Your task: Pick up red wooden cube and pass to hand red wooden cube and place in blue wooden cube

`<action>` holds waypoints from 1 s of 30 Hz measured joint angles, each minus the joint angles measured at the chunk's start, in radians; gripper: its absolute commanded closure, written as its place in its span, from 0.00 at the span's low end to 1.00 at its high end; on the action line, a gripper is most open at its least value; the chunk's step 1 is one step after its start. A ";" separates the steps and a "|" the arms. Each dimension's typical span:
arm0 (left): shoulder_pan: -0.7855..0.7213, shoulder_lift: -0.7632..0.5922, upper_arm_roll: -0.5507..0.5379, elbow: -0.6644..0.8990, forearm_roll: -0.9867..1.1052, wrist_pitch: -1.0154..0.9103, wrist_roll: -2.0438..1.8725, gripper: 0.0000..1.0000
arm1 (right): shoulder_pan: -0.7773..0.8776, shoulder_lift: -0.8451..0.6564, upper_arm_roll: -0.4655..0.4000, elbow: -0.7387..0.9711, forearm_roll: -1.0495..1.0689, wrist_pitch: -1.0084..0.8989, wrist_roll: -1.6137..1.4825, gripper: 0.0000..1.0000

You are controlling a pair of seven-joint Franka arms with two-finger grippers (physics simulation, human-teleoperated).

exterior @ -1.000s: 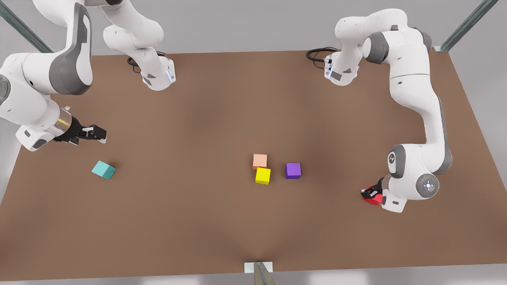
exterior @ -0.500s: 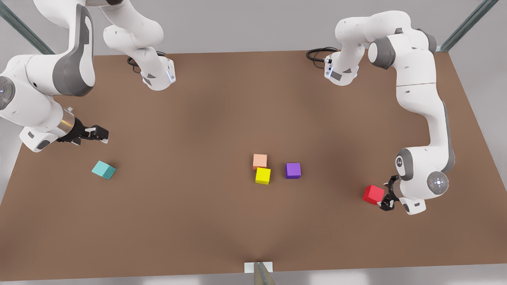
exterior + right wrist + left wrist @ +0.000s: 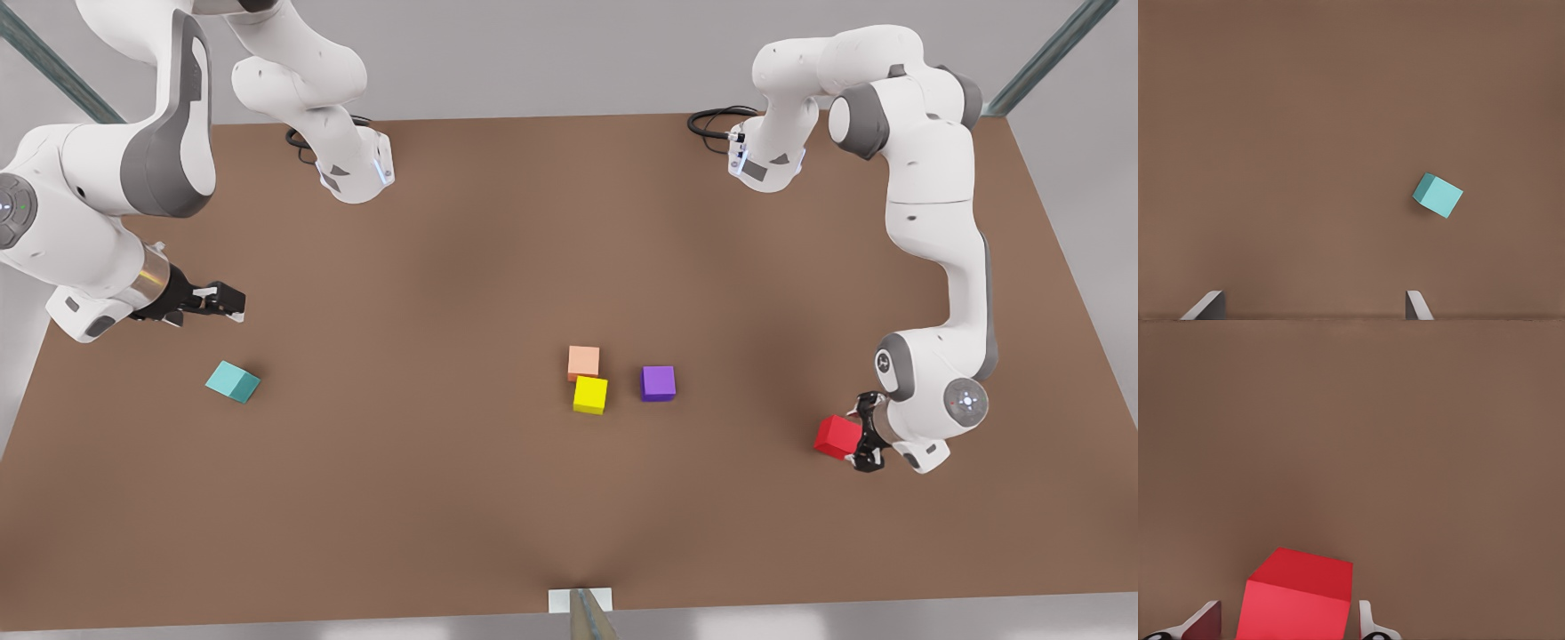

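1. since a second ago the left gripper (image 3: 855,436), at the front view's right, has pulled back off the red cube (image 3: 837,436): then it sat over the cube and hid most of it, now it lies at the cube's side, low over the worktop (image 3: 498,267).
2. in the left wrist view the red cube (image 3: 1298,597) sits between the two fingertips (image 3: 1201,621), with a gap showing on each side, so the jaws are open and grip nothing.
3. i judge that the pick-up is not yet made; the gripper seems lined up for a side-on grasp, and closing on the cube is the step in hand.
4. the red cube rests flat on the worktop, well apart from the orange cube (image 3: 583,362), yellow cube (image 3: 590,394) and purple cube (image 3: 658,382) in the middle. being a cube, it has no long axis; it is turned a little, two faces showing to the wrist camera.
5. the right gripper (image 3: 227,305) waits at the front view's left, above the worktop, jaws open and empty. the teal cube (image 3: 233,381) lies near it, flat and turned corner-on, also visible from the right wrist (image 3: 1437,195).
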State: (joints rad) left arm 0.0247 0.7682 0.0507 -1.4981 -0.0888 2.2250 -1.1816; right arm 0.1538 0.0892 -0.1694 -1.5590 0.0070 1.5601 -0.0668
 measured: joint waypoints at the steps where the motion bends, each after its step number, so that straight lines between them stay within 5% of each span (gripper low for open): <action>1: -0.001 0.000 0.000 -0.001 0.006 0.002 -0.002 0.00 | 0.000 0.000 0.000 0.000 0.000 0.000 0.000 0.00; 13: -0.002 0.073 0.000 0.001 0.033 0.047 -0.008 0.00 | 0.000 0.002 0.000 -0.001 -0.001 -0.002 -0.002 0.00; 15: -0.002 0.073 0.000 0.003 0.032 0.053 -0.009 0.43 | 0.000 0.002 0.000 -0.001 -0.001 -0.002 -0.002 0.00; 19: 0.014 0.053 -0.028 0.007 0.030 0.057 -0.014 0.49 | -0.001 0.003 0.000 -0.002 -0.001 -0.003 -0.002 0.00; 22: 0.043 0.044 -0.190 0.117 0.031 0.001 -0.011 0.49 | -0.001 0.005 0.001 -0.001 -0.001 -0.004 -0.002 0.00; 25: 0.051 0.045 -0.492 0.246 0.031 -0.124 0.012 0.49 | -0.006 0.060 0.002 0.044 0.020 -0.002 -0.010 0.00; 27: 0.039 0.087 -0.695 0.303 0.011 -0.180 0.033 0.49 | -0.015 0.159 -0.001 0.121 0.129 0.000 -0.026 0.00; 30: -0.027 0.158 -0.818 0.358 -0.051 -0.170 0.063 0.50 | -0.033 0.323 -0.003 0.223 0.388 0.000 -0.053 0.00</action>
State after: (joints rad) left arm -0.0019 0.9262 -0.7668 -1.1405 -0.1400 2.0553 -1.1183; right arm 0.1212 0.4122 -0.1724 -1.3362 0.3948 1.5605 -0.1193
